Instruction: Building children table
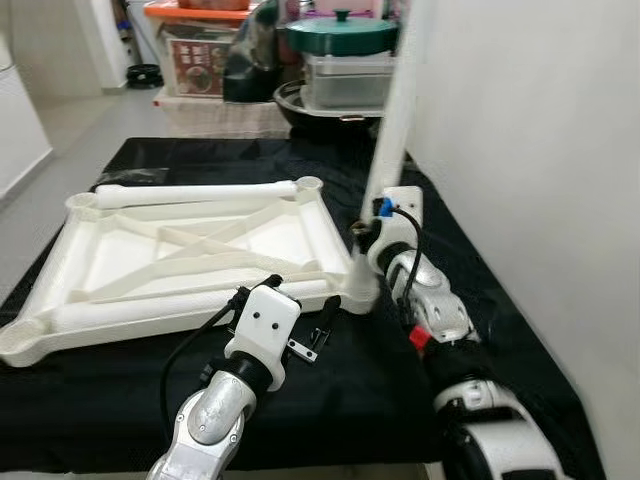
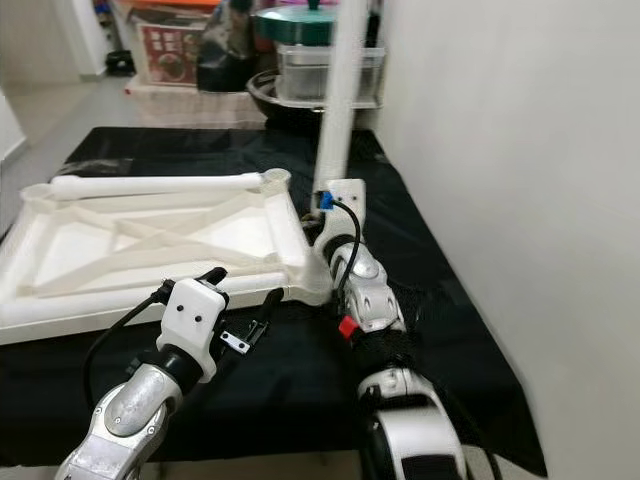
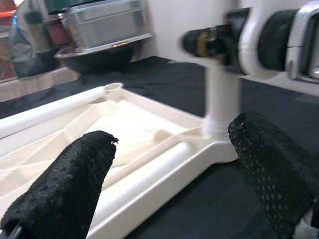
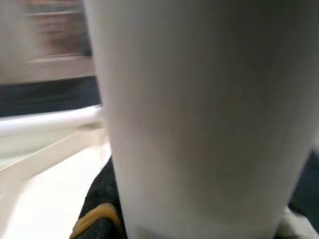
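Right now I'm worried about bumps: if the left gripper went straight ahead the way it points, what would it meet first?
Probably the upright table leg or the right gripper holding it, ahead and slightly to the right; depth is hard to judge.

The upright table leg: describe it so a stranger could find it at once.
On the black cloth lies an upside-down white tabletop. At its near corner on the robot's right stands the upright table leg, gripped by the right gripper. It alone stands vertical; the other leg lies flat along the far edge.
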You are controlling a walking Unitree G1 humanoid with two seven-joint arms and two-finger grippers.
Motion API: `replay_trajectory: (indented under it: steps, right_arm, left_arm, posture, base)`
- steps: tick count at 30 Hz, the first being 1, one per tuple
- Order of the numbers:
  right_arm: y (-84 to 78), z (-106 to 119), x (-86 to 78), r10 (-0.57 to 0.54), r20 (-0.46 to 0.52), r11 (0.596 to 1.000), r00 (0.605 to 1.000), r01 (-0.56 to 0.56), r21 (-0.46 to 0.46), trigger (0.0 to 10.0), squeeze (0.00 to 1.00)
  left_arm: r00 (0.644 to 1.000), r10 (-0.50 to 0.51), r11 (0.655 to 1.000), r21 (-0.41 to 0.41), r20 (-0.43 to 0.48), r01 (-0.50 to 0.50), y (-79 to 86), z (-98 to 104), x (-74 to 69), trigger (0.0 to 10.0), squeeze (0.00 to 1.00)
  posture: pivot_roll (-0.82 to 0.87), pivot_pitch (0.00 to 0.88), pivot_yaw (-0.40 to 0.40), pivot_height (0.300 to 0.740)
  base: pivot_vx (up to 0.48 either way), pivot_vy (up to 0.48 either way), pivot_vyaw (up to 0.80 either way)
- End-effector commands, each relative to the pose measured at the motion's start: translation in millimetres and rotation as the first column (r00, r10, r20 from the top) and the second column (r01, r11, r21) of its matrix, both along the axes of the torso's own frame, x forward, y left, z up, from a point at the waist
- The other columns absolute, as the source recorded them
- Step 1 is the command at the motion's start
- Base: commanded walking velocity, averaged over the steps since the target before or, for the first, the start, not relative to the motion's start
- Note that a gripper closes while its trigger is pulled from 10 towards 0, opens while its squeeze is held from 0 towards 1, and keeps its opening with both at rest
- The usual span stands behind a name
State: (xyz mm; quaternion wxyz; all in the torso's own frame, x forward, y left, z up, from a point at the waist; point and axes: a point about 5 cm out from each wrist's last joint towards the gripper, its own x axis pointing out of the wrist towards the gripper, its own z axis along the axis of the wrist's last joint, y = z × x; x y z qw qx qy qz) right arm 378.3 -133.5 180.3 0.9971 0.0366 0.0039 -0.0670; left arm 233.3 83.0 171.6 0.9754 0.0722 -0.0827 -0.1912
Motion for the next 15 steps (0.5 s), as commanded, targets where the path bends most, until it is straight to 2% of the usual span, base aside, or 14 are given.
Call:
replay_trajectory:
  steps: [1,5,6,7,8,11,12,15]
  right_arm:
    - [-21.8,-23.4,-11.3,-0.214,-0.115,0.977,0.97,0.212,-0.028,0.0,0.0]
    - [-14.5,-22.0,-14.3,-0.22,-0.112,0.975,0.969,0.221,0.0,0.0,0.0]
    - [-5.6,-18.3,-11.5,-0.151,-0.085,0.987,0.985,0.156,0.049,10.0,0.0]
    - [-5.6,-18.3,-11.5,-0.151,-0.085,0.987,0.985,0.156,0.049,10.0,0.0]
    - [1.5,-11.8,-8.7,-0.078,-0.027,0.995,0.997,0.08,0.068,10.0,1.0]
    - [6.0,-7.3,-7.3,-0.029,0.014,0.997,0.999,0.028,0.073,10.0,1.0]
    - [7.5,-5.7,-3.8,0.022,0.033,0.993,0.999,-0.026,0.118,10.0,1.0]
    - [7.2,-6.0,-2.5,0.039,0.033,0.989,0.999,-0.043,0.142,10.0,1.0]
  left_arm:
    - [1.0,-0.008,1.0,0.004,-0.001,0.008,-2.3,-1.3,0.4,10.0,0.0]
    - [1.0,-0.009,1.0,0.004,-0.003,0.009,-2.3,-1.5,0.2,10.0,0.0]
    - [1.0,-0.01,1.0,0.004,-0.004,0.01,-2.4,-1.6,0.3,10.0,0.0]
    - [1.0,-0.01,1.0,0.004,-0.004,0.01,-2.4,-1.6,0.3,10.0,0.0]
    - [1.0,-0.012,1.0,0.006,-0.005,0.012,-2.5,-2.1,0.5,10.0,0.0]
    - [1.0,-0.013,1.0,0.007,-0.006,0.013,-2.6,-2.5,0.5,10.0,0.0]
    - [1.0,-0.014,1.0,0.005,-0.007,0.014,-2.9,-2.7,0.7,10.0,0.0]
    - [1.0,-0.014,1.0,0.004,-0.007,0.014,-3.0,-2.6,0.7,10.0,0.0]
  posture:
    - [0.11,0.0,-0.048,0.74]
    - [0.11,0.0,-0.046,0.74]
    - [0.1,0.0,-0.045,0.74]
    - [0.1,0.0,-0.045,0.74]
    - [0.1,0.0,-0.044,0.74]
    - [0.1,0.0,-0.043,0.74]
    - [0.1,0.0,-0.043,0.74]
    - [0.1,0.0,-0.043,0.74]
  base:
    - [0.0,0.0,0.0]
    - [0.0,0.0,0.0]
    - [0.0,0.0,0.0]
    - [0.0,0.0,0.0]
    - [0.0,0.0,0.0]
    - [0.0,0.0,0.0]
    - [0.0,0.0,0.0]
    - [0.0,0.0,0.0]
